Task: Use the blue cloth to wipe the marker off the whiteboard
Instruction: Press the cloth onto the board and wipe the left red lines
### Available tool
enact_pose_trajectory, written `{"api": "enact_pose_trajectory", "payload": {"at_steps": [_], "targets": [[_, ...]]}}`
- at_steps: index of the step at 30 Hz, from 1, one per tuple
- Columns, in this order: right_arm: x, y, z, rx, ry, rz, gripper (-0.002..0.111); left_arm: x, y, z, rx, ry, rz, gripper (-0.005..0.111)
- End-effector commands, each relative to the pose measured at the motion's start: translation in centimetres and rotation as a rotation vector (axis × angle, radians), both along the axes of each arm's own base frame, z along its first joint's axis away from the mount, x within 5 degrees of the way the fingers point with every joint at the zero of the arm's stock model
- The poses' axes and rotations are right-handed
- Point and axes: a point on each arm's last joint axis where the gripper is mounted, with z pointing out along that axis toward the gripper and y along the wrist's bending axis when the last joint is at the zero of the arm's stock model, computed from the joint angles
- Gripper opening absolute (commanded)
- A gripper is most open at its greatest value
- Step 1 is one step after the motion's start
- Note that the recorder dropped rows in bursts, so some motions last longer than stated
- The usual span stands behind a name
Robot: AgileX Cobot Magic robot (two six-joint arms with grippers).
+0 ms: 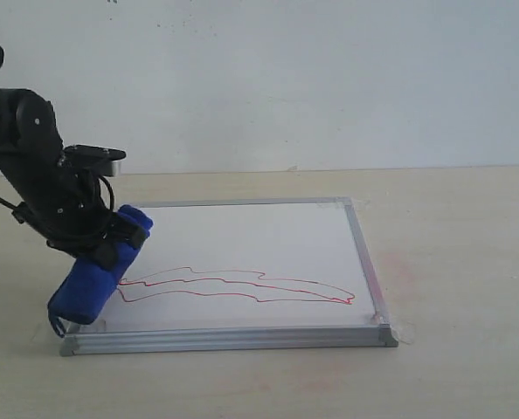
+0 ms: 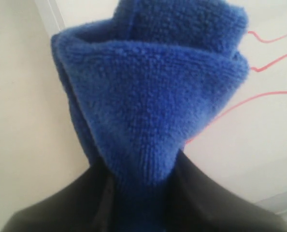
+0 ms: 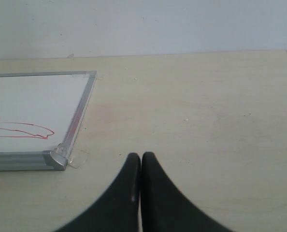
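Note:
The whiteboard [image 1: 268, 244] lies flat on the table, silver-framed, with tape tabs at its corners. The marker [image 1: 242, 286], a thin red and dark wavy outline, runs across its near half. My left gripper [image 1: 120, 243] is shut on the blue cloth [image 1: 98, 275], a rolled bundle held slanted over the board's near left edge, its lower end at the frame. In the left wrist view the blue cloth [image 2: 153, 92] fills the middle, with red marker lines [image 2: 274, 55] beside it. My right gripper [image 3: 141, 157] is shut and empty, over bare table beside the whiteboard's corner [image 3: 56, 159].
The pale wooden table [image 1: 452, 227] spreads to the right of the board, with a faint pink stain near the board's right edge. A white wall [image 1: 286, 78] stands behind the table.

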Motion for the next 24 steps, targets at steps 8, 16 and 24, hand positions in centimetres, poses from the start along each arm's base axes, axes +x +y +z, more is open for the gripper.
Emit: {"api": "enact_pose_trajectory", "payload": {"at_steps": [8, 16, 24], "targets": [[0.0, 0.0, 0.2, -0.001, -0.017, -0.006, 0.000, 0.8, -0.1, -3.8, -0.012, 0.035, 0.050, 0.004], [0.0, 0.0, 0.2, -0.001, -0.017, -0.006, 0.000, 1.3, -3.0, -4.8, -0.225, 0.024, -0.010, 0.004], [0.0, 0.0, 0.2, -0.001, -0.017, -0.006, 0.000, 1.6, 0.5, -4.5, 0.048, 0.035, 0.117, 0.004]]}}
